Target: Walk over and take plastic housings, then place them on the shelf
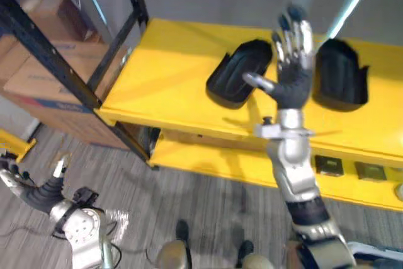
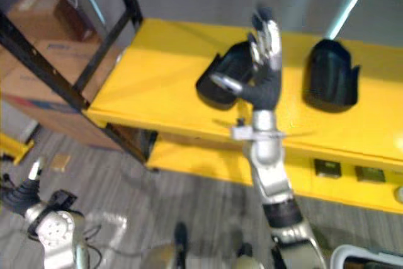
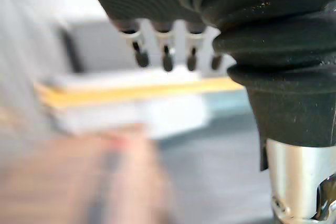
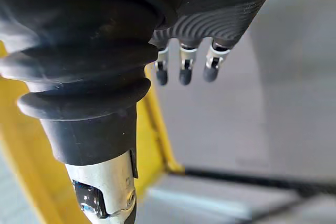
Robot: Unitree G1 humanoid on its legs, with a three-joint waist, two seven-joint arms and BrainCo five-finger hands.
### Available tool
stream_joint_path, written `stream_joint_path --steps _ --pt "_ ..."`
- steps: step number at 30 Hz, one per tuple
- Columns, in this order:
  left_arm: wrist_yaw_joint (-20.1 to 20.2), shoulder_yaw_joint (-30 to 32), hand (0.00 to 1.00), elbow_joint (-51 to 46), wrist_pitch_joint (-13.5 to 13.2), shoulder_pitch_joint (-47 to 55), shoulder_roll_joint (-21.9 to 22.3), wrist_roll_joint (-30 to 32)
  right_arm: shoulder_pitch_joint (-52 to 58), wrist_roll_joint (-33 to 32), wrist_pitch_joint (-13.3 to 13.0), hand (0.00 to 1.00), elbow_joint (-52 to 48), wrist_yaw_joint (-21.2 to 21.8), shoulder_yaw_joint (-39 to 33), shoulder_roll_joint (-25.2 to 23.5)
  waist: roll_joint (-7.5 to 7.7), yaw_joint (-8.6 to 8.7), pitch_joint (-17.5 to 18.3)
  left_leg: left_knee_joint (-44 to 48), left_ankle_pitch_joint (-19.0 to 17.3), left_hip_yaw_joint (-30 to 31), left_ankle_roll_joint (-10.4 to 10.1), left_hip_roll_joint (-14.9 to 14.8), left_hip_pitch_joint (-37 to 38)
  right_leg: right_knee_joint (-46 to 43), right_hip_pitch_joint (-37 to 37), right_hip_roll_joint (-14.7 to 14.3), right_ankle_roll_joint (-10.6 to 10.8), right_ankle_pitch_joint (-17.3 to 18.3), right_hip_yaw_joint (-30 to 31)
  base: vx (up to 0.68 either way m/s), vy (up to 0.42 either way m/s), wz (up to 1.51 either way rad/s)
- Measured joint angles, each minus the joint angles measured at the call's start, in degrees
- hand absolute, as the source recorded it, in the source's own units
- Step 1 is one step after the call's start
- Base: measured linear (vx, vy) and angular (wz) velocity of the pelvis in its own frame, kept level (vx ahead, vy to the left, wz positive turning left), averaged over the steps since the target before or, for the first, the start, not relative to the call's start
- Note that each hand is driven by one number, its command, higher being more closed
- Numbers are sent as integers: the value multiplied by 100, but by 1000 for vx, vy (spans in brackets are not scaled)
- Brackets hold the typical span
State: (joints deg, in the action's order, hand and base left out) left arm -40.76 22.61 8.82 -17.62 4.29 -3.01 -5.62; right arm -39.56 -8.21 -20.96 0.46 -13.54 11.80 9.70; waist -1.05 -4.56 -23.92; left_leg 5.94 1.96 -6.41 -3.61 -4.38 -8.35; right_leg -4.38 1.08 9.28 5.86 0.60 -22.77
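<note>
Raised with fingers straight and spread, my right hand point(image 1: 293, 83) grips nothing. It shows between two black plastic housings lying on the yellow shelf point(image 1: 170, 74): the left housing point(image 1: 236, 74) just beside my thumb, the right housing point(image 1: 340, 74) on the other side, neither one grasped. My left hand point(image 1: 39, 194) is held up over the floor point(image 1: 208, 206), fingers relaxed and empty, well apart from both housings.

No legible txt/nos. Cardboard box point(image 1: 38, 77) carries blue print, poss. a label; too blurred to read.
</note>
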Motion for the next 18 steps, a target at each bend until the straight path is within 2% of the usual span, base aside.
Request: stream_joint_path --steps 2,3,4,8,12,16,18 --pt "3 -285 0 505 -23 -135 -2 11 -504 -2 5 0 373 5 155 -4 6 -107 -409 78 -15 71 17 9 -42 -88 -40 20 -17 12 -21 -62 26 9" --pt "14 -478 0 740 -23 -164 -7 89 -647 -9 3 0 521 34 270 -12 4 -133 -449 116 -18 111 22 16 -185 -121 -146 25 -22 16 -49 -50 36 8" --pt "71 -828 0 1172 -15 -221 -84 264 -830 -20 2 0 756 117 496 -37 -1 -239 -451 193 -18 117 23 17 -380 -153 -331 37 -16 11 -42 -5 32 7" --pt "170 -1275 0 1919 12 -371 -106 427 -1174 -55 0 0 1294 264 829 -164 -83 -405 -518 312 -21 335 29 54 -530 -223 -428 60 -21 15 -53 11 0 3" --pt "366 -1558 0 2694 36 -473 -101 411 -1544 -1 4 0 1819 344 1080 -394 -254 -502 -606 429 -110 464 4 38 -741 -450 -700 76 -90 97 -37 -36 14 -2" --pt "562 -1730 0 2990 39 -510 -101 318 -1534 238 130 0 1916 190 1459 -580 -327 -613 -643 462 -132 498 -27 16 -792 -620 -796 86 -129 199 -39 -15 2 0" --pt "798 -1892 0 3128 27 -519 -99 124 -1534 541 259 0 1942 -247 1578 -835 -388 -642 -674 460 -141 556 -51 16 -792 -664 -811 91 -122 264 -62 -13 -15 9"
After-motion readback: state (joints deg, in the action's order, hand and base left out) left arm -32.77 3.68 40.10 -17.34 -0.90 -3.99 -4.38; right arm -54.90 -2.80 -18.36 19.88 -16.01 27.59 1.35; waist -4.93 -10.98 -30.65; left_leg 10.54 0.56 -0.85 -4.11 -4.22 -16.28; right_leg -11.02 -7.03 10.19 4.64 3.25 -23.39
